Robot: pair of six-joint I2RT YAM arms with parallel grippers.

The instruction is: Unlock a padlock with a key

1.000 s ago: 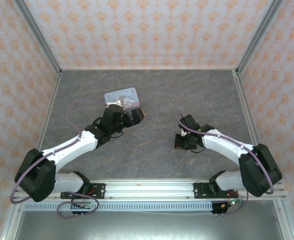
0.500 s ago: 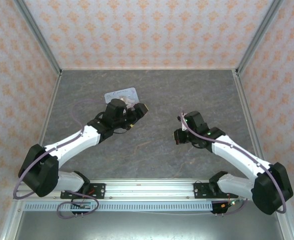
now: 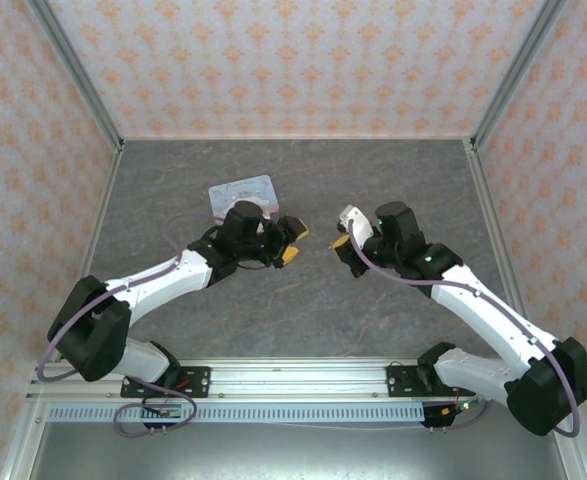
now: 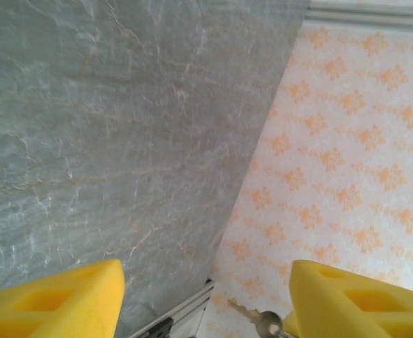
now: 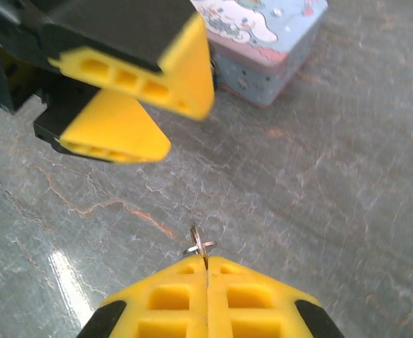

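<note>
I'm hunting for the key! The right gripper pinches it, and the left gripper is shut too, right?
Not quite. The left gripper is open, its yellow fingers apart, as the right wrist view shows. The right gripper does pinch the key.

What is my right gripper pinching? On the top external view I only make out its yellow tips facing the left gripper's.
Observer: From the right wrist view, the right gripper is shut on the key, a thin metal piece. Its small ring pokes out just past the fingertips.
Operator: Good. How do the left jaws stand?
Observer: Open. That same view shows the left gripper facing the key, with bare tabletop visible across the gap between its jaws.
</note>
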